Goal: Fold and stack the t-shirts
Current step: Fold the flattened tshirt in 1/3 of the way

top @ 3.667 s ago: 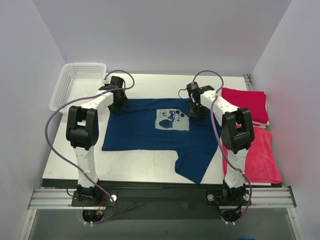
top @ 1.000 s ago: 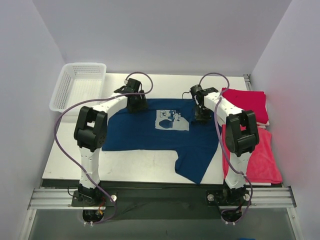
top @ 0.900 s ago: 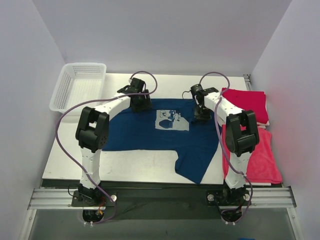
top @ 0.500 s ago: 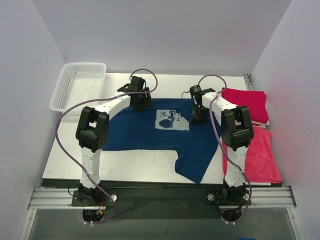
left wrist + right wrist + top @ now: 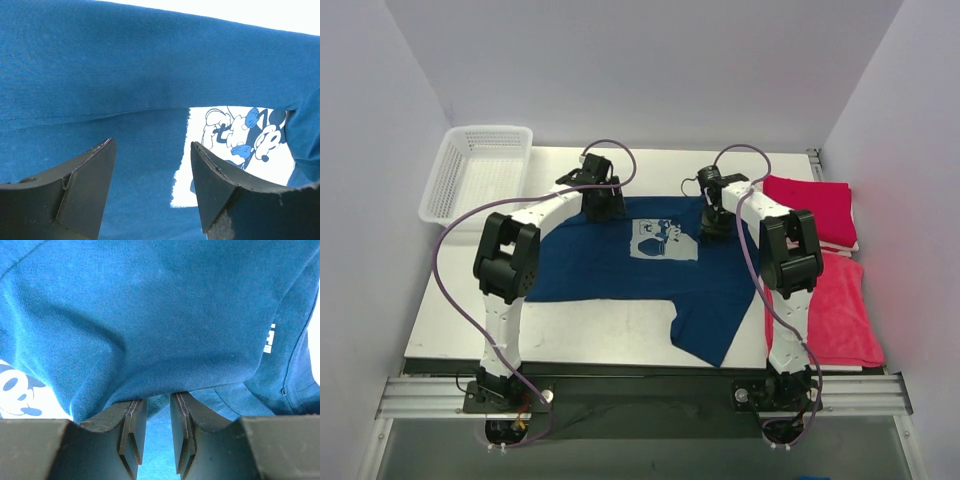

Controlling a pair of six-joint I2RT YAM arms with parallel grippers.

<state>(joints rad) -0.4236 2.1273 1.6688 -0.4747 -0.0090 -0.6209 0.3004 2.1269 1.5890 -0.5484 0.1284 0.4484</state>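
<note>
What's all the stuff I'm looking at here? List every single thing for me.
navy t-shirt: one, dark blue with a pale cartoon print, spread across the middle of the table.
red t-shirts: at least two, red, along the right edge; the far one is folded, the near one lies flatter.
basket: one, white mesh, far left corner.
table: one, white, under it all.
left arm, right arm: two, white with black joints, bolted at the near edge.
left tool: one, black, open over the shirt, left of the print.
right tool: one, black, shut on a shirt fold, right of the print.
</note>
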